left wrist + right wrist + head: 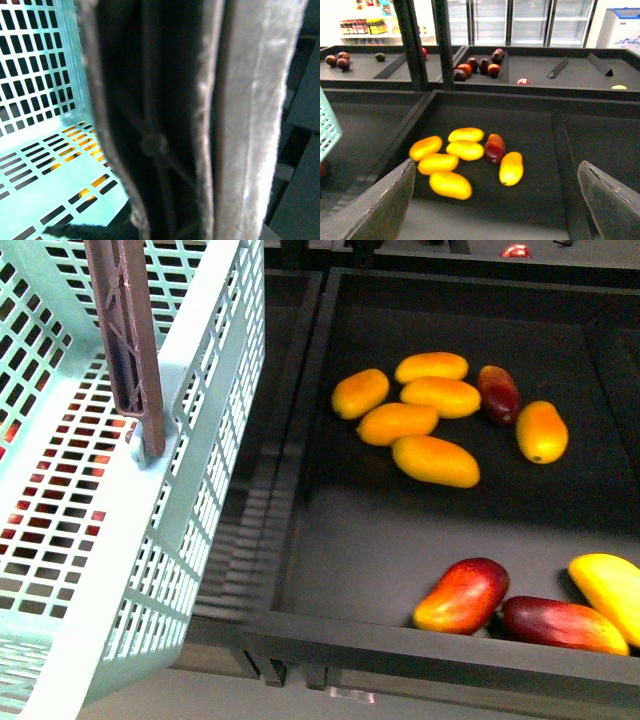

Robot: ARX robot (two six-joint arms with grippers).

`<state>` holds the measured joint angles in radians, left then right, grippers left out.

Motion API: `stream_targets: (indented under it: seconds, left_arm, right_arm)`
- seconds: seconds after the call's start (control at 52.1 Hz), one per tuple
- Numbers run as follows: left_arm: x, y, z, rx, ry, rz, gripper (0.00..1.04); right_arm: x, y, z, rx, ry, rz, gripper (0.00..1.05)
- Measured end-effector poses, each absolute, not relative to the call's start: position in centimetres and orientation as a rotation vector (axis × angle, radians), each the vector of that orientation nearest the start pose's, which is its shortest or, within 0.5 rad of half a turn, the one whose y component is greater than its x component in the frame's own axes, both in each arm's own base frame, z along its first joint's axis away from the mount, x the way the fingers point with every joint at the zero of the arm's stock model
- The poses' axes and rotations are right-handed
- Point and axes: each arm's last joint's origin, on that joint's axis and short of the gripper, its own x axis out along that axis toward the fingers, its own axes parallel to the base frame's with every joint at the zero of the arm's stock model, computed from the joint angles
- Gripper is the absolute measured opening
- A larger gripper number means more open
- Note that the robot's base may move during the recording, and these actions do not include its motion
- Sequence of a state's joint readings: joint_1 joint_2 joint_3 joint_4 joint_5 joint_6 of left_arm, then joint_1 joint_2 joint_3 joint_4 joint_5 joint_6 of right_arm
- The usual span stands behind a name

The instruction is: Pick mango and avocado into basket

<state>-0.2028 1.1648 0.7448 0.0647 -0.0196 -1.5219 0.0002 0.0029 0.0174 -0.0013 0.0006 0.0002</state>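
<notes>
Left gripper (165, 125) pinches the handle (130, 340), holding the basket (210, 390) beside the tray (380, 540); right gripper (497, 200), spread wide, faces the mangoes (451, 184).

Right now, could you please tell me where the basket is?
In the front view, the basket fills the left side, just left of the black tray holding mangoes.

The light teal slotted basket (215, 440) is smooth plastic; the oblong yellow-orange mangoes (435, 460) have smooth, waxy skins; the black tray (370, 550) looks matt.
</notes>
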Motion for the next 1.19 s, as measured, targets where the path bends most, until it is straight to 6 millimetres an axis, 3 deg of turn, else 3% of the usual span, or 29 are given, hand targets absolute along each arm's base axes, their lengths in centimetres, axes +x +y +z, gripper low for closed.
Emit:
stream_targets:
  seconds: [0.999, 1.114, 1.191]
  left_arm:
    - [25.0, -4.7, 26.8, -1.440, 0.384, 0.154, 0.16]
    - [26.1, -5.3, 27.2, -1.246, 0.616, 0.101, 0.16]
    - [27.9, -6.4, 27.3, -1.131, 0.705, 0.010, 0.16]
  right_arm:
    - [9.7, 0.0, 16.9, 0.000, -0.011, 0.006, 0.96]
    - [9.7, 0.0, 16.9, 0.000, -0.011, 0.002, 0.96]
    - [9.7, 0.0, 16.9, 0.000, -0.011, 0.003, 0.96]
